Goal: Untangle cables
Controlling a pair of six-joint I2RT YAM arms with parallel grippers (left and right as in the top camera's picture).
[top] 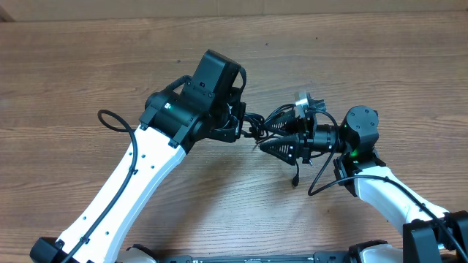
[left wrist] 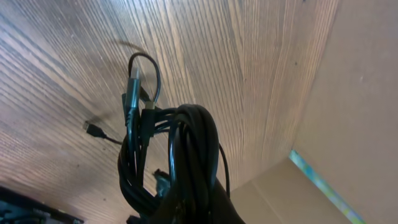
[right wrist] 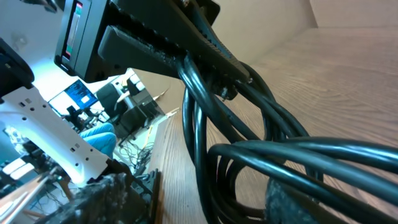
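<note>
Wood-grain bench (top: pixel 88 58), bare brown boards, cardboard wall at the edge in the left wrist view. The cables (top: pixel 257 126) hang as one knotted bundle just right of centre, lifted off the bench between both arms.

Left claw (top: pixel 238 128) grips the bundle from 9 o'clock, closed on the cords. Right claw (top: pixel 272 145) comes in from 4 o'clock, fingers still apart, closing on the same bundle.

Handling, by judgement: light, limp, smooth-jacketed, so likely to slide through a loose pinch; the loops will cinch if pulled hard. Plug ends (left wrist: pixel 132 81) stick up at 12 o'clock, and a small plug (left wrist: pixel 92 129) trails toward 5. Best hold: a single strand just behind a plug, not the whole knot.
</note>
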